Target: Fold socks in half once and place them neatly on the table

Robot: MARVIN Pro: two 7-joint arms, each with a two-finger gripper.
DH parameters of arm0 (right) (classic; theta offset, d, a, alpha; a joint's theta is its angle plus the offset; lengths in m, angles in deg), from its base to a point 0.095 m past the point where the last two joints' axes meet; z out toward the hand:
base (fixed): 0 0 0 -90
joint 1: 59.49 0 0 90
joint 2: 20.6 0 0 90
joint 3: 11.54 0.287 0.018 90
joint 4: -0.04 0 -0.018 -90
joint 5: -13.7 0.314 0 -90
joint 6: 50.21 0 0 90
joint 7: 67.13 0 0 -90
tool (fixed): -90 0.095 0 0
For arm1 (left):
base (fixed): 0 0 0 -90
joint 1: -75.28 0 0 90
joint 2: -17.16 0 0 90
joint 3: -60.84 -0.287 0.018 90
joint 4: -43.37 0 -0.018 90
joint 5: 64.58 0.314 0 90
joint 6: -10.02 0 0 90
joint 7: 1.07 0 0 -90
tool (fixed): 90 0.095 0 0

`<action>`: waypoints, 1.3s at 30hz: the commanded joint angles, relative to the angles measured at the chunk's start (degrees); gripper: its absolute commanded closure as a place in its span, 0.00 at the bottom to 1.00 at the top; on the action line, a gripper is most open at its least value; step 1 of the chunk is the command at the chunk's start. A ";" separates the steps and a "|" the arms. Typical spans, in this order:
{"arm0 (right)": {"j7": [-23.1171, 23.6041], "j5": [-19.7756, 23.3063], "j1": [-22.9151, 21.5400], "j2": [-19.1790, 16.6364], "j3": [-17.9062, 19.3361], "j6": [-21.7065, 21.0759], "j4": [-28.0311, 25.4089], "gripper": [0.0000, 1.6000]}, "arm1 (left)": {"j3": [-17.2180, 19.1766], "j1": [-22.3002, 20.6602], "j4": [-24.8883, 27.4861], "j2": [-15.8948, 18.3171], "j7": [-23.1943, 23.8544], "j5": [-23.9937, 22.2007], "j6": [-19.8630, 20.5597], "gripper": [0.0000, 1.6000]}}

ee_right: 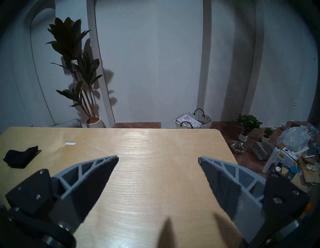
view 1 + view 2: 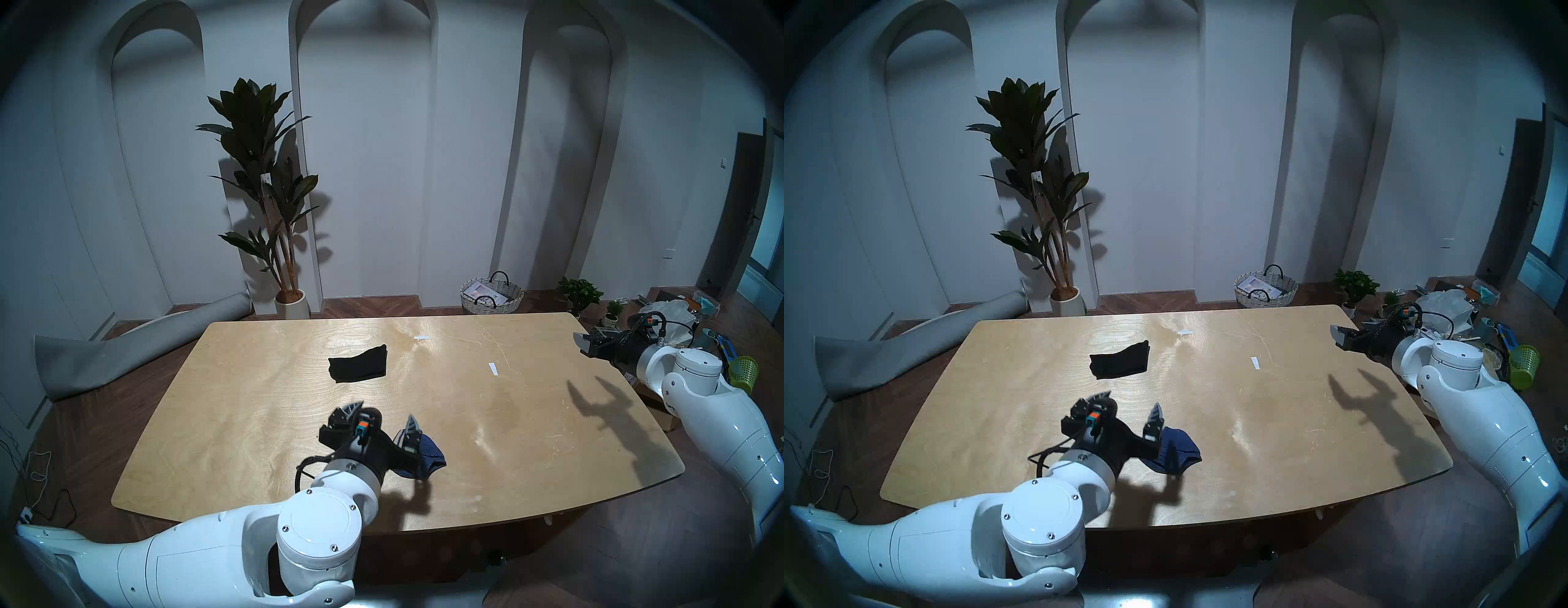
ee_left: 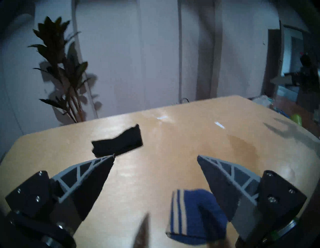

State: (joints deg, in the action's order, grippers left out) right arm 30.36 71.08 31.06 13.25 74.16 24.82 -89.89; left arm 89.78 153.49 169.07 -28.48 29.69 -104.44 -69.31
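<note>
While the left gripper (image 2: 381,418) hovers with fingers spread and empty, the black sock (image 2: 358,363) lies at twelve o'clock, the navy sock (image 2: 424,456) at four o'clock on the surface (image 2: 530,424). Any snag could undo its fold. Right gripper (image 2: 583,343): spread, empty. Two socks, two grippers.

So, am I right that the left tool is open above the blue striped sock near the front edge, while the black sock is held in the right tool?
Not quite: the black sock is not held. The head view shows it lying on the table, far from the right tool, which the right wrist view shows open and empty. The left tool is indeed open above the blue striped sock near the front edge.
</note>
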 commanded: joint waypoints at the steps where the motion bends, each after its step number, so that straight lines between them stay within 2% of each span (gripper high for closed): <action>1: 1.92 1.53 -0.48 2.97 0.30 3.22 -5.00 0.00 | 5.31 -3.17 -4.91 0.74 -3.24 4.84 -5.91 0.00; 3: 2.18 1.69 -0.47 4.11 0.55 4.97 -5.75 0.00 | 7.05 -3.13 -6.59 1.09 -3.67 4.93 -8.53 0.00; 6: 2.47 2.21 -0.63 5.58 0.76 6.64 -6.51 0.00 | 8.03 -3.33 -8.24 2.85 -3.48 5.61 -9.93 0.00; 11: 3.35 3.32 -0.92 9.06 -0.35 9.90 -7.46 0.00 | 10.38 -1.18 -12.10 8.23 -1.66 7.07 -15.79 0.00; 12: 3.35 3.32 -0.92 9.06 -0.35 9.90 -7.46 0.00 | 10.38 -1.18 -12.10 8.23 -1.66 7.07 -15.79 0.00; 14: 3.32 2.71 -1.21 10.20 -1.49 11.09 -7.70 0.00 | 10.93 0.47 -13.63 10.34 0.39 7.91 -18.31 0.00; 18: 2.62 1.57 -1.42 11.02 -2.73 12.26 -7.88 0.00 | 11.43 2.11 -15.38 12.28 3.11 8.56 -19.71 0.00; 21: 0.72 0.16 -1.70 12.11 -3.98 13.62 -7.89 0.00 | 12.02 3.59 -16.22 15.47 6.66 8.23 -21.99 0.00; 23: 0.12 -0.46 -1.76 12.23 -4.27 13.87 -7.89 0.00 | 12.38 3.72 -16.68 15.57 7.14 8.85 -22.77 0.00; 32: -4.89 -4.16 -2.74 14.24 -6.50 15.81 -7.38 0.00 | 16.85 3.20 -18.64 21.38 12.65 5.36 -31.05 0.00; 35: -6.53 -5.66 -2.95 14.97 -7.48 16.53 -7.48 0.00 | 17.64 2.65 -20.70 23.39 16.40 3.67 -34.30 0.00; 39: -8.15 -7.66 -3.12 15.46 -8.81 17.25 -7.79 0.00 | 18.76 1.04 -23.95 23.85 21.42 -0.38 -36.37 0.00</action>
State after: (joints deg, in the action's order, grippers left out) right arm 24.38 66.12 29.29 27.22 66.05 39.90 -96.56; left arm 105.72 157.39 148.32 -8.30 44.82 -100.68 -101.47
